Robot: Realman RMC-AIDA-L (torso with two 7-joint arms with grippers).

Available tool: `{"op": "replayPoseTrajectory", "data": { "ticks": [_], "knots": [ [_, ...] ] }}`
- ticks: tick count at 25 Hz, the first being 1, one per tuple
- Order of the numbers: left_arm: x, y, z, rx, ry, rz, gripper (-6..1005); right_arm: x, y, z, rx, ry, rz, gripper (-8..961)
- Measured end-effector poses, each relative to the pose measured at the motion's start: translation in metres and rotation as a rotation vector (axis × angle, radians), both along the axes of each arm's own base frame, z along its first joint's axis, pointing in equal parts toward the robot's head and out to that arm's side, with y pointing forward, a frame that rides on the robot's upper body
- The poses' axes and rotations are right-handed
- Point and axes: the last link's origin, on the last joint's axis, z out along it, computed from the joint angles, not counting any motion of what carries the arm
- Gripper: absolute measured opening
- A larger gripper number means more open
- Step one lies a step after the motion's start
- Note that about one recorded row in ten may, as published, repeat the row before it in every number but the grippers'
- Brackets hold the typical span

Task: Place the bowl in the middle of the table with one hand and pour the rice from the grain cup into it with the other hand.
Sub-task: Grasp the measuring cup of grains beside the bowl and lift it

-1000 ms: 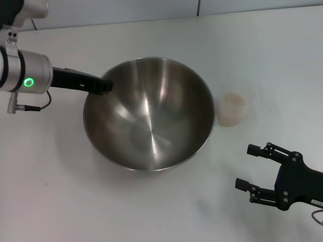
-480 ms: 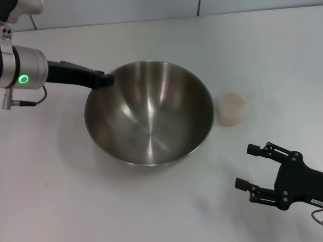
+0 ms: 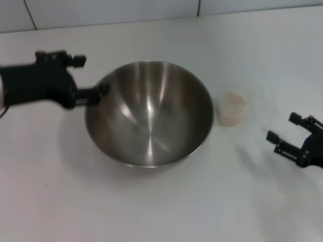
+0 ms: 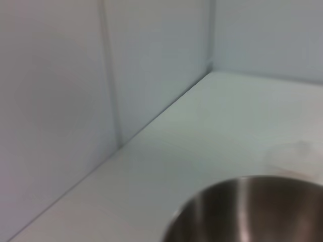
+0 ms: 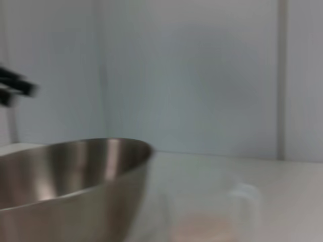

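Observation:
The steel bowl (image 3: pixel 149 113) stands upright in the middle of the white table (image 3: pixel 151 212); it also shows in the left wrist view (image 4: pixel 252 212) and the right wrist view (image 5: pixel 65 176). My left gripper (image 3: pixel 91 75) is blurred, just left of the bowl's left rim, and looks open, with its lower fingertip (image 3: pixel 103 91) at the rim. The clear grain cup (image 3: pixel 231 108) stands upright right of the bowl and holds pale rice (image 3: pixel 232 101). My right gripper (image 3: pixel 283 127) is open and empty, to the right of the cup and slightly nearer, apart from it.
A tiled wall (image 3: pixel 101 10) runs along the table's far edge. In the right wrist view the cup (image 5: pixel 217 217) shows faintly beside the bowl. Bare tabletop lies in front of the bowl.
My left gripper has opened off the bowl's rim and drawn back left. The bowl has settled slightly. My right gripper has moved farther from me and to the right, near the cup's level.

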Motion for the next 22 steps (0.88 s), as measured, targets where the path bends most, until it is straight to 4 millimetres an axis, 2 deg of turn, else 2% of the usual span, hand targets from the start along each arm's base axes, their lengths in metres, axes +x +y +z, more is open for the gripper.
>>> {"op": "replayPoseTrajectory", "data": {
  "ticks": [2,4,5,10,11,14,22],
  "knots": [
    [-0.012,-0.028,0.001,-0.012,-0.085,-0.113,734,0.006,0.008,0.001,0.035,-0.011,-0.055,818],
    [-0.016,-0.033,0.001,-0.008,-0.099,-0.138,814,0.007,0.012,0.0,0.049,-0.016,-0.067,818],
    [-0.024,-0.041,-0.002,-0.004,-0.109,-0.182,817,0.008,0.018,-0.001,0.081,-0.027,-0.088,818],
    [-0.028,-0.045,-0.003,-0.002,-0.111,-0.202,832,0.007,0.029,-0.006,0.118,-0.04,-0.116,817],
    [-0.041,-0.055,-0.009,-0.011,-0.16,-0.247,835,0.006,0.032,-0.007,0.118,-0.04,-0.115,817],
    [-0.052,-0.055,-0.006,-0.036,-0.217,-0.223,844,0.002,0.038,-0.01,0.116,-0.034,-0.111,817],
    [-0.059,-0.056,-0.002,-0.056,-0.256,-0.214,844,-0.005,0.053,-0.017,0.107,-0.036,-0.106,817]
  ]
}}
